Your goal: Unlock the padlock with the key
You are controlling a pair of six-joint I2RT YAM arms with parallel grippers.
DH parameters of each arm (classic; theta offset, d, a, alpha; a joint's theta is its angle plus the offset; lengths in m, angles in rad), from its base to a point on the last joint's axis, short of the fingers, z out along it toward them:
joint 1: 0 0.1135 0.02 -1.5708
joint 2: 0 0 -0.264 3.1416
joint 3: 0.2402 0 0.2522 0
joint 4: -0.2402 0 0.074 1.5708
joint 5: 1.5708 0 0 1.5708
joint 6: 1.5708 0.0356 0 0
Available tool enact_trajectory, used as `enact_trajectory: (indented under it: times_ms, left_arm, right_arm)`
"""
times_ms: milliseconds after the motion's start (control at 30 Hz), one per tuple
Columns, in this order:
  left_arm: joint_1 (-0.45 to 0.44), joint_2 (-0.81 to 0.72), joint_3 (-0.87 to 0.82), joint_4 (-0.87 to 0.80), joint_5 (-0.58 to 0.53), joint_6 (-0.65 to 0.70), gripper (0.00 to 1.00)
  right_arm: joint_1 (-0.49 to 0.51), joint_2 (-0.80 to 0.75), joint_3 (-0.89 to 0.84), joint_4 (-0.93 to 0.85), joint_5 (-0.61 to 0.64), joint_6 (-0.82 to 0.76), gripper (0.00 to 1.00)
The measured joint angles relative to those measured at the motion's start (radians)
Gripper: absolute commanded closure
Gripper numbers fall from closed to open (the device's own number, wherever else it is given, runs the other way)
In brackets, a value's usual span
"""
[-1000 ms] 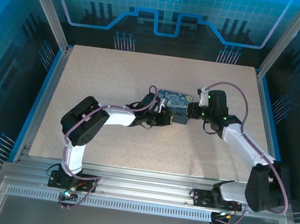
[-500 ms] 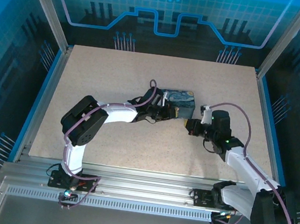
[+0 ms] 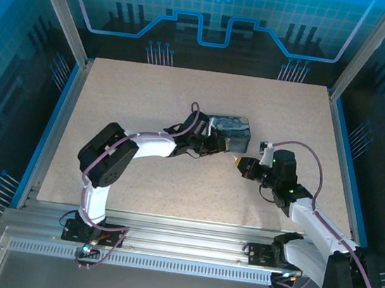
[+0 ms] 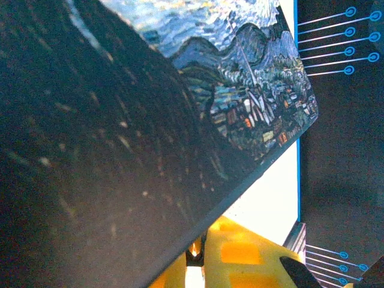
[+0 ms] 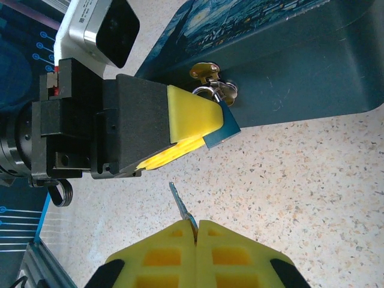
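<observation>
The key [image 5: 179,204] is pinched by its head between the closed fingers of the right gripper [image 5: 196,225] at the bottom centre of the right wrist view. Its thin blade is pointed up the frame, apart from the padlock [image 5: 223,91]. The padlock is seen hanging on the front wall of the tin [image 5: 300,72], in the upper middle of that view, between the fingers of the left gripper [image 5: 195,123]. The fingers of the left gripper are drawn narrow on the blue body of the padlock, and the tin rests on the speckled surface [image 5: 312,180]. The keyhole cannot be made out, so a misaligned approach is judged likely. The padlock held by the left gripper could be pushed aside by the blade instead of being entered. The key, held by so little, could be twisted or slid in the pads under pressure. The tin could be shifted if the grip on the padlock gives. One padlock, one key, one tin and two grippers are counted.
</observation>
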Motion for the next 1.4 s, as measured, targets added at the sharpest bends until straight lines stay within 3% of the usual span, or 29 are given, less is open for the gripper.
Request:
enact_trajectory:
  times_ms: [400,933,1167,1400]
  left_arm:
    - [0.006,0.000,-0.001,0.029,0.008,-0.006,1.00]
    - [0.007,0.000,-0.009,0.053,0.019,-0.032,1.00]
    - [0.008,0.000,-0.009,0.071,0.031,-0.050,1.00]
    - [0.013,0.000,-0.010,0.079,0.041,-0.057,1.00]
  right_arm:
    - [-0.016,0.044,0.019,0.037,-0.014,0.109,1.00]
    - [-0.220,0.149,0.027,0.160,-0.135,0.233,1.00]
    - [-0.209,0.233,-0.056,0.290,-0.165,0.300,1.00]
    - [-0.117,0.286,-0.062,0.406,-0.160,0.349,1.00]
